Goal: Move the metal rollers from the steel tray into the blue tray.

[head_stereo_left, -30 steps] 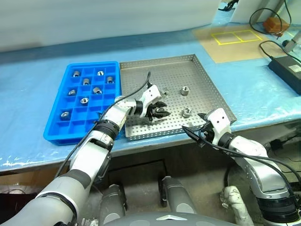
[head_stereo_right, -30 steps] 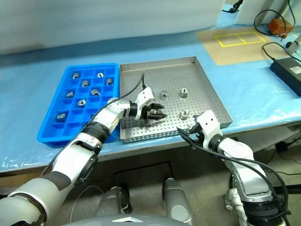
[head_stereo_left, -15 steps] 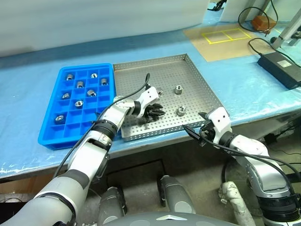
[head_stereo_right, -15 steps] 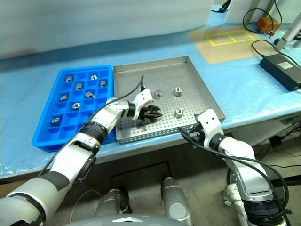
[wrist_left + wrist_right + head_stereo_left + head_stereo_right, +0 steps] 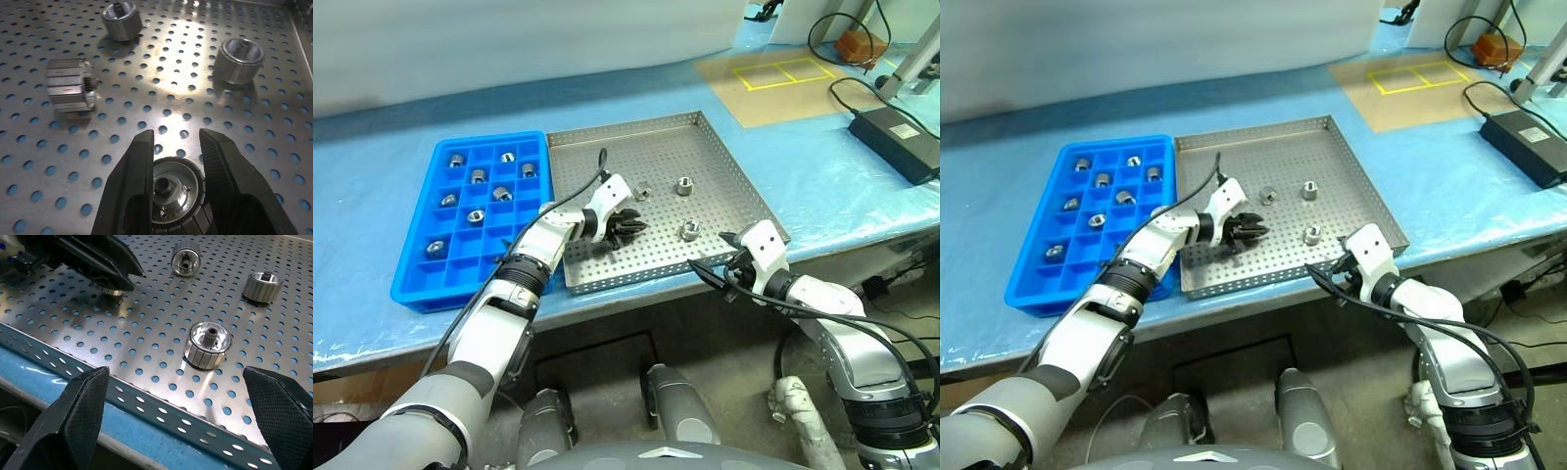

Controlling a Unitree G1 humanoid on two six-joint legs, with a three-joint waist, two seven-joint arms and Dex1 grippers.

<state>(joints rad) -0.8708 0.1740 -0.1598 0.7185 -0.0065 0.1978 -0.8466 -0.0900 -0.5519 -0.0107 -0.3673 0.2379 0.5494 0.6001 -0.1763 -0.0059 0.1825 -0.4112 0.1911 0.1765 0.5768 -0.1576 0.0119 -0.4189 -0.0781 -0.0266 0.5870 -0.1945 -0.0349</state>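
Over the steel tray (image 5: 705, 171) on a blue-covered table (image 5: 822, 186), the robot's left claw (image 5: 171, 181) has its two black fingers pinched on one of the metal rollers (image 5: 175, 188), gripping it by its ribbed sides so it can be carried off. Three more rollers lie loose on the perforated floor beyond it: one on its side (image 5: 69, 91) and two standing on end (image 5: 122, 20) (image 5: 238, 59), well apart from each other. The blue tray (image 5: 426, 284) sits just beside the steel tray on the robot's left, with eight rollers already dropped one to a compartment, mostly in the far rows, leaving the near squares free. The right claw (image 5: 178, 404) hangs at the steel tray's near edge with its fingers spread wide and nothing between them, facing the closest loose roller (image 5: 208, 345), apparently waiting its turn. By the look of it, the job is well past halfway.
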